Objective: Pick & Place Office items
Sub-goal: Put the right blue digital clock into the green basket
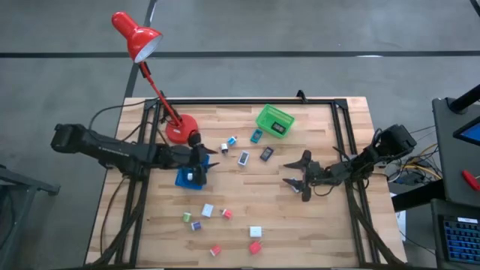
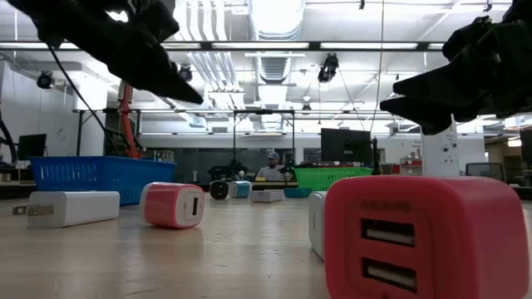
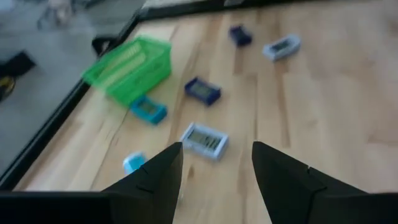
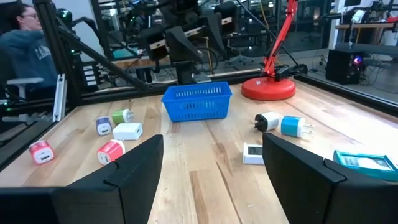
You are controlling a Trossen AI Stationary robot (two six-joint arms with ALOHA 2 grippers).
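Above the blue basket (image 1: 187, 178) hangs the left claw (image 1: 201, 160), fingers parted a moderate way, nothing between them. Right claw (image 1: 298, 174) waits over a pale device at mid-right, fingers spread, also empty.

Beyond the left claw's tips, toward the green basket (image 1: 274, 121), lie flat rectangular pieces: pale grey one (image 1: 243, 158) nearest, dark one (image 1: 266, 154) past it, teal one (image 1: 256, 136) beside the basket. Left wrist view: the grey piece (image 3: 204, 139) sits just ahead of the finger gap, long axis skewed across the line of reach. Left arm looks nearer to it.

Small adapter blocks (white (image 1: 256, 232), red (image 1: 254, 247), pink (image 1: 226, 214)) are scattered on the near worktop, well apart from both claws.

Judgement: reach forward and a wrist turn needed to square the fingers across the grey piece's narrow side.
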